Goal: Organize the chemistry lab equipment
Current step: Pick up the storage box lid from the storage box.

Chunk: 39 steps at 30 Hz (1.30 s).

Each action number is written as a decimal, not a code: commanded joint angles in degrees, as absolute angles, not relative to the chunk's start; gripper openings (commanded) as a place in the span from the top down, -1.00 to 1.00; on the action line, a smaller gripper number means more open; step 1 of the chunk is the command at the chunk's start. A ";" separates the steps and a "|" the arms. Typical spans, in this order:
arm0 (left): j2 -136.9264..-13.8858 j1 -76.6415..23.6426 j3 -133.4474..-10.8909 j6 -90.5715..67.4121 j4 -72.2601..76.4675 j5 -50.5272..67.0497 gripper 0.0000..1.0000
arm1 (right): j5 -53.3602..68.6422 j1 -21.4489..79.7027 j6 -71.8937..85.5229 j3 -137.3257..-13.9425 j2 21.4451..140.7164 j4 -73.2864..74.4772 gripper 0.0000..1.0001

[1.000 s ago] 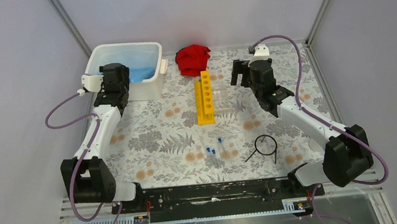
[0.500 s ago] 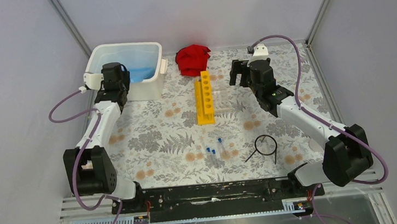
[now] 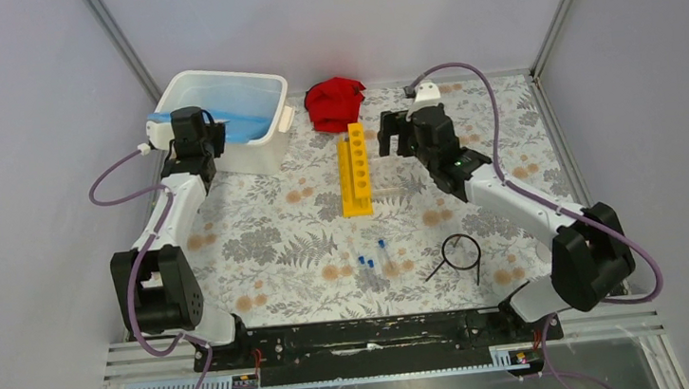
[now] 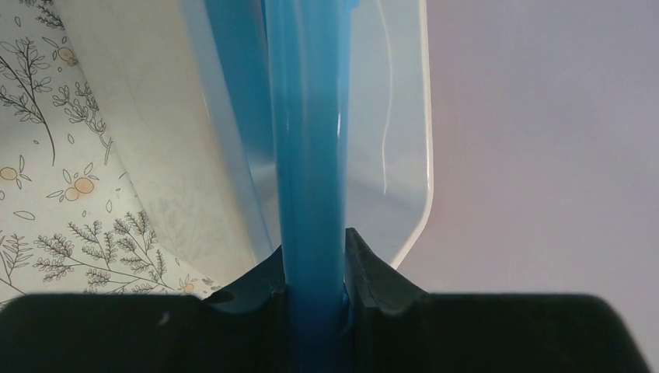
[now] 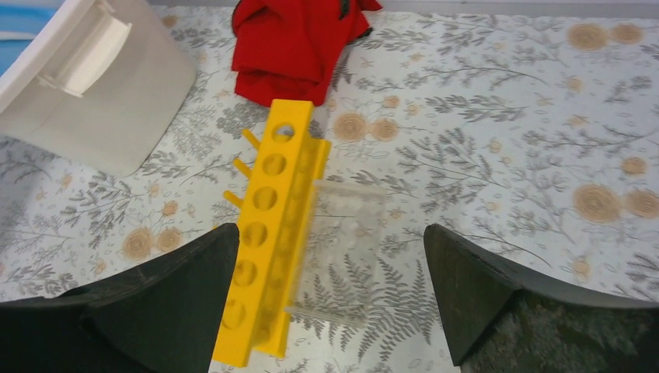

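The white tub [image 3: 260, 150] stands at the back left, its blue lid [image 3: 229, 122] lying slanted inside. My left gripper [image 3: 187, 138] is shut on the lid's edge; in the left wrist view the blue lid [image 4: 311, 140] runs up from between the black fingertips [image 4: 369, 268], with the tub wall [image 4: 396, 171] behind. My right gripper [image 3: 396, 134] hangs open above the yellow rack [image 5: 268, 225] and the clear tube holder [image 5: 342, 241] beside it. Blue-capped tubes [image 3: 367, 263] lie near the front. The black ring stand [image 3: 461, 252] lies to their right.
A crumpled red cloth [image 3: 334, 102] sits at the back centre, just beyond the yellow rack [image 3: 354, 170]. Grey walls and metal frame posts close in the table on three sides. The arm bases stand along the near edge.
My left gripper has closed on the blue lid in the tub. My right gripper has moved left toward the rack, still open.
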<state>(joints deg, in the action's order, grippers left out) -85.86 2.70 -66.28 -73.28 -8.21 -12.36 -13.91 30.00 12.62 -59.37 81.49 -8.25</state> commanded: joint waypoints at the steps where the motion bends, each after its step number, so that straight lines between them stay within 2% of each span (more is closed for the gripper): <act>1: -84.42 3.27 -66.37 -70.58 -6.44 -9.79 1.00 | -13.76 33.44 12.07 -65.43 85.60 -9.51 -0.92; 14: -83.93 3.65 -66.96 -69.31 -18.14 -4.32 1.00 | -16.82 40.35 12.02 -73.65 93.12 -6.88 -0.91; 39: -77.89 2.32 -69.36 -52.61 -37.90 -0.37 1.00 | -19.20 42.15 13.45 -66.95 85.49 -4.93 -0.91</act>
